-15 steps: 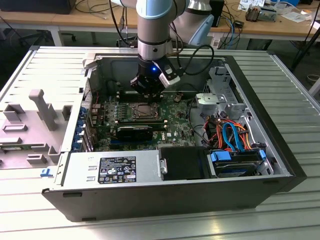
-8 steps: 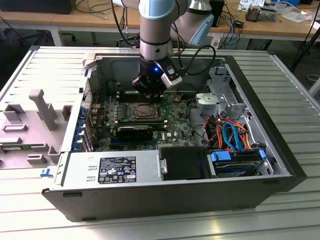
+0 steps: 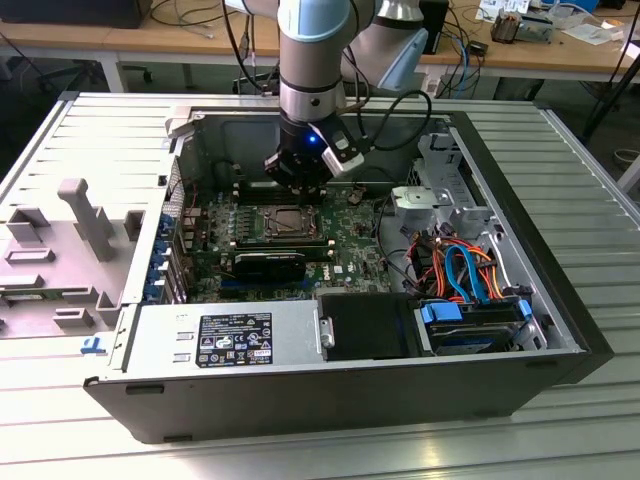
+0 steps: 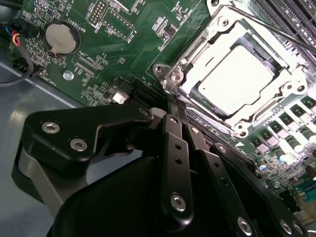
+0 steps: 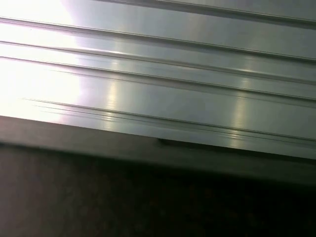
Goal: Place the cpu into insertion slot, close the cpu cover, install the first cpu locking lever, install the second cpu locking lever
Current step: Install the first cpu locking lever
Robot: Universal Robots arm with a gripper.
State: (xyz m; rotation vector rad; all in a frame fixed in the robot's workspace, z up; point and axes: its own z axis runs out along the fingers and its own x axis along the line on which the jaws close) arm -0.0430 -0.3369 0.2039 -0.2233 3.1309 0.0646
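— One arm (image 3: 312,60), reaching down into the open case (image 3: 520,240). Where is its gripper (image 3: 298,182)?

— Low over the green board (image 3: 345,240), at the far edge of the slot (image 3: 290,222) in the exterior view. In the second wrist view the gripper (image 4: 174,106) comes to a point right at a corner of the slot (image 4: 165,74).

— And the jaws?

— Pressed together, black fingers (image 4: 174,143) lying side by side with no gap showing. Nothing is gripped between them. Whether the tips actually touch the metal at that corner, I cannot tell.

— Where is the cpu?

— Seated in the slot. Its pale silver top (image 4: 236,81) shows through the window of the cover (image 4: 289,81), which lies flat over it.

— The levers?

— A thin rod (image 4: 269,24) runs along one side of the cover; whether it is latched I cannot tell.

— Anything else nearby?

— A round coin cell (image 4: 60,38) sits on the board, well apart from the slot. In the exterior view, a black card (image 3: 268,264) lies just in front of the slot, and a bundle of blue and orange cables (image 3: 460,265) sits toward that view's right. The case rests on a ribbed metal worktop (image 3: 90,420), whose ribs (image 5: 158,84) appear in the first wrist view too.
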